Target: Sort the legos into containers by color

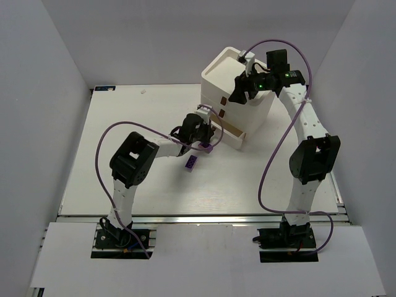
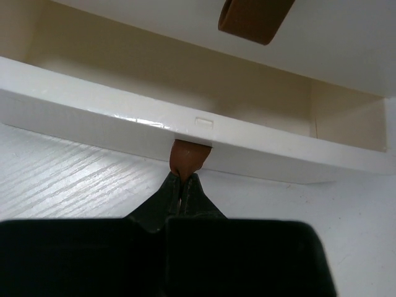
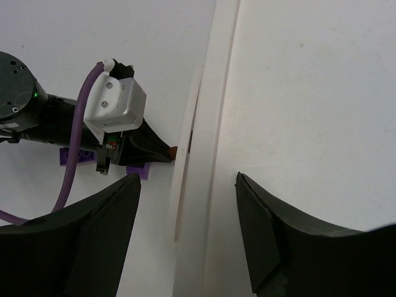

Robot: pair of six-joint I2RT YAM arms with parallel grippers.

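A stack of white containers (image 1: 230,69) stands at the back of the table. The bottom container (image 2: 111,117) is slid out sideways from under the stack. My left gripper (image 2: 185,180) is shut on the small brown tab (image 2: 187,158) on that container's side wall. My right gripper (image 3: 185,179) is open above the stack, its fingers either side of the top container's rim (image 3: 213,124). One purple lego (image 1: 191,163) lies loose on the table. Another purple lego (image 1: 208,147) lies just under the left gripper (image 1: 212,131).
A second brown tab (image 2: 253,18) shows on the container above the drawn-out one. White walls close in the table on the left, back and right. The left arm's purple cable (image 1: 111,133) loops over the table's left half.
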